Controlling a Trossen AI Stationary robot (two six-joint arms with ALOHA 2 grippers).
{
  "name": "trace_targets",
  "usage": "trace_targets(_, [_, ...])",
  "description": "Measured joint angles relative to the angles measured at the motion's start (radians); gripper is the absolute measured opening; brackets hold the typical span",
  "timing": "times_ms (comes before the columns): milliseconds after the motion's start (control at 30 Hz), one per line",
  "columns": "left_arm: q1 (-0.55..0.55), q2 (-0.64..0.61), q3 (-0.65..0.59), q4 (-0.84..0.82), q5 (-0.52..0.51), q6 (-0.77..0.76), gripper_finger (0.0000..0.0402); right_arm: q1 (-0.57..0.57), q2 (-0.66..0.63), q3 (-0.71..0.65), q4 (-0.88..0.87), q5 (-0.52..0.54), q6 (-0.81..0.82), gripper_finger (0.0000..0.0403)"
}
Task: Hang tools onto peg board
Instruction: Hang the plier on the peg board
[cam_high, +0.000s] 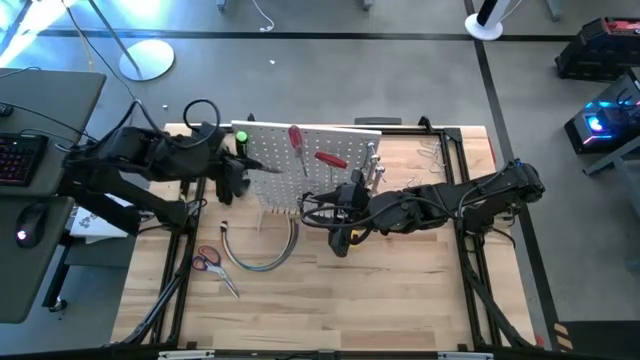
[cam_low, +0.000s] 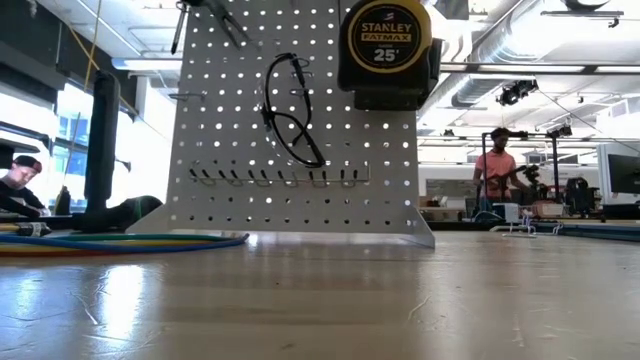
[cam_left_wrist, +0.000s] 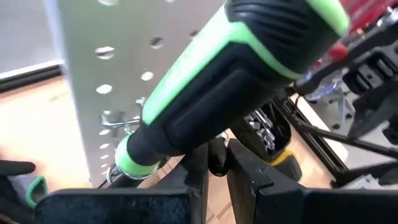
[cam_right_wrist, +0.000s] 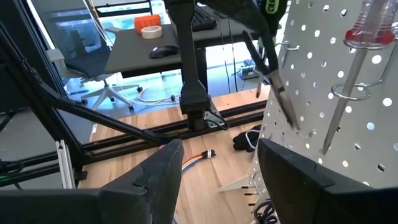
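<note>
We are judging the job as partly done. On the white perforated metal peg board (cam_high: 315, 170) standing on the wooden tabletop (cam_high: 400, 290), two red-handled screwdrivers (cam_high: 296, 140) are already hanging in wire loops, silver wrenches (cam_high: 372, 165) are sitting along its right edge, and in the low view a yellow-and-black tape measure (cam_low: 388, 50) and a pair of black-framed safety glasses (cam_low: 292, 110) are hanging lower down on the same face.

Our left hand (cam_high: 235, 178) is at the board's upper left corner, its fingers pressed together and pinching a pair of dark-handled, long-nosed pliers, which is tilting toward the holes but, as we judge it, is not yet seated on a hook. Our right hand (cam_high: 345, 205) is hovering just in front of the board's lower edge with its fingers spread and nothing between them.

Still lying on the tabletop are the red-handled scissors (cam_high: 208, 260) near the front left and a few loose wire peg hooks beyond the board's right end, so we are counting the scissors as left to hang.

The pliers' tip is hidden in the left wrist view, so we cannot tell whether it is touching the board. From above, the right arm is covering the board's lower right, and we cannot make out any pliers there.
</note>
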Motion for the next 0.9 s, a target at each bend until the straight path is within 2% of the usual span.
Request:
trace_targets(333, [0.001,-0.026,0.0,0.018,0.002,-0.029,0.0028,0.0,0.0,0.0,-0.003,-0.003,-0.001,0.0204])
trace_targets(467, [0.001,-0.021,0.0,0.086,0.011,-0.003,0.0028,0.0,0.0,0.0,-0.003,-0.003,0.002,0.0204])
trace_targets(900, [0.001,0.055,0.0,0.107,0.047,0.04,0.0028,0.0,0.0,0.0,-0.003,-0.003,0.007,0.0204])
